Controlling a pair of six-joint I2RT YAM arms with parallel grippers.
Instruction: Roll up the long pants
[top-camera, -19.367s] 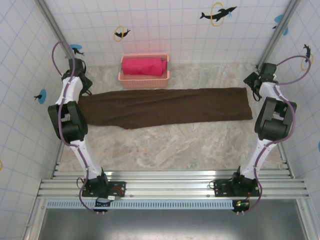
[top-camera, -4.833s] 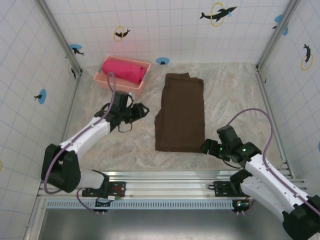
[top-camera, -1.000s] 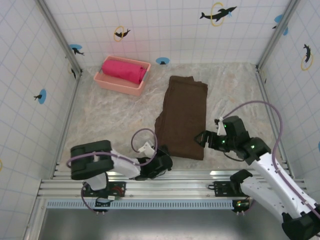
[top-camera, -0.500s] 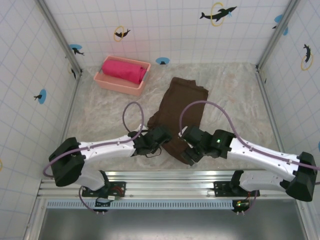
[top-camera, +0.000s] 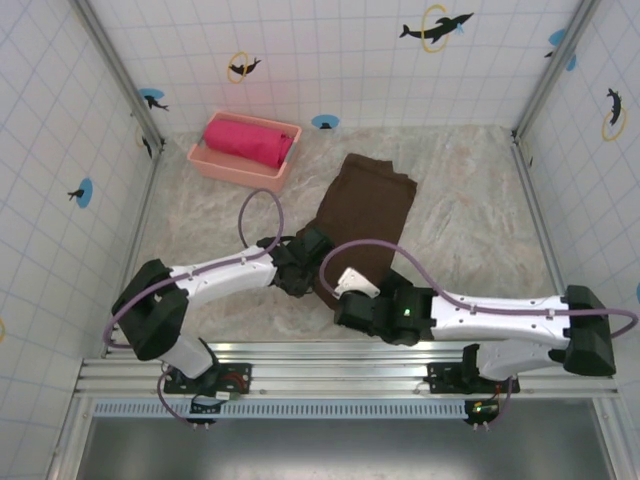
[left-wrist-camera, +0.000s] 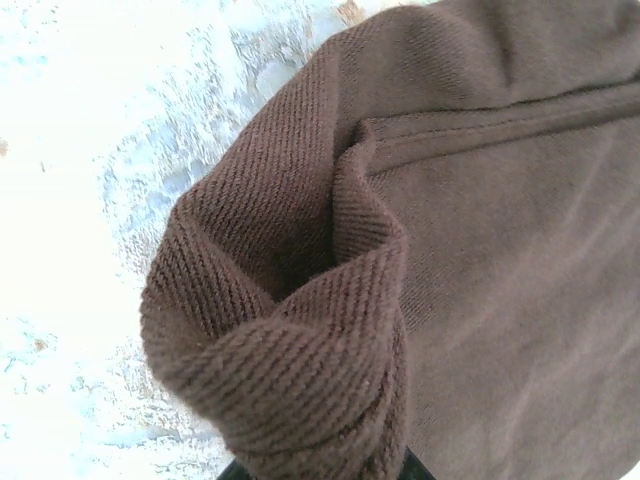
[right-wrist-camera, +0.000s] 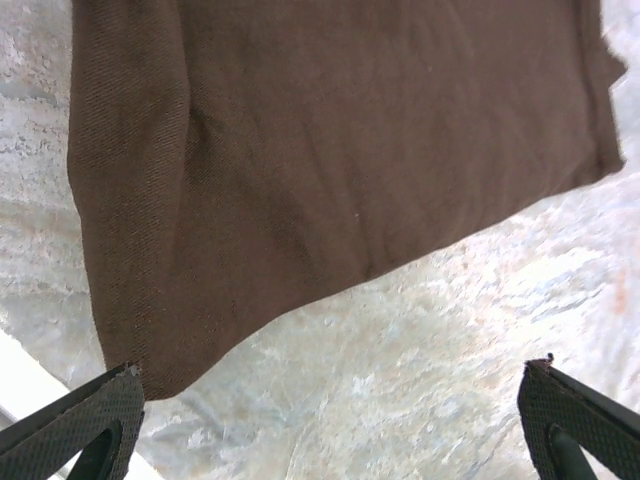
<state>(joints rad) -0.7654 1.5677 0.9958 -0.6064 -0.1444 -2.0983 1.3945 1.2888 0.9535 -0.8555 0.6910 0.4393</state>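
**Dark brown soft fabric long pants (top-camera: 368, 210), folded, pinched at one edge by the black two-finger left gripper (top-camera: 306, 264)**

From above: folded into a long narrow strip at the middle of a pale marble-patterned table (top-camera: 470, 220), slanting a little from far right to near left. Left edge, towards the near end, gathered up and clamped between the tightly closed fingers of the left gripper. From the left wrist: a thick bunched fold of ribbed brown cloth rising out of the grip, with a stitched seam across the flatter cloth behind it.

Just beside it, at the near end of the strip: the black two-finger right gripper (top-camera: 347, 303), jaws spread fully wide and holding nothing. From the right wrist: two dark textured fingertips (right-wrist-camera: 80, 425) at the bottom corners, far apart, over the near corner of the brown cloth and bare tabletop. Touching the cloth or not: cannot tell.

At the far left of the table, well apart from the trousers: a shallow pink plastic basket (top-camera: 232, 167) with a bright pink rolled cloth (top-camera: 248, 140) inside. All round: white tiled walls (top-camera: 330, 60) with dolphin stickers (top-camera: 435, 27).
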